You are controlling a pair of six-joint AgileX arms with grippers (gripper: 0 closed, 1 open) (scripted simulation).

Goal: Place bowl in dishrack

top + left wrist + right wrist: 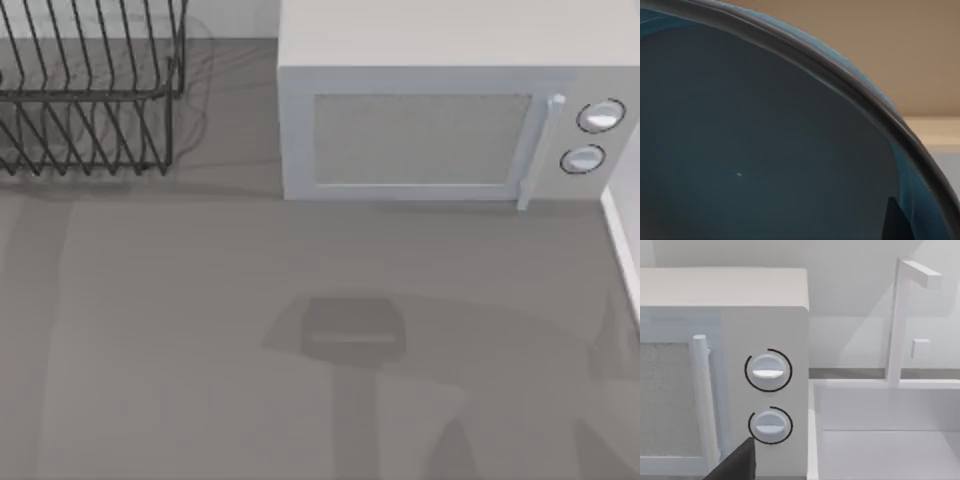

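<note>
Bowl (765, 150) sits super close to the left wrist camera, so all you get is its smooth blue inside and a dark curved rim sweeping across, with tan wall behind. Can't tell what the left fingers are doing, whether they're pinching it or not. A small dark wedge pokes in at the picture's edge, can't say what it is.

From the top, the rack (95, 90) sits at the table's (200, 330) far left corner: thin dark wire tines, slanted, on a boxy frame. The microwave (440, 110) is to its right, white and blocky, speckled door panel, bar handle, two round knobs. Soft shadows fall on the matte grey tabletop.

Right wrist view faces those knobs, with a white sink (880, 440) and an angular faucet (900, 315) beside the microwave. A dark finger tip (737, 462) pokes in; open or closed, no idea.
</note>
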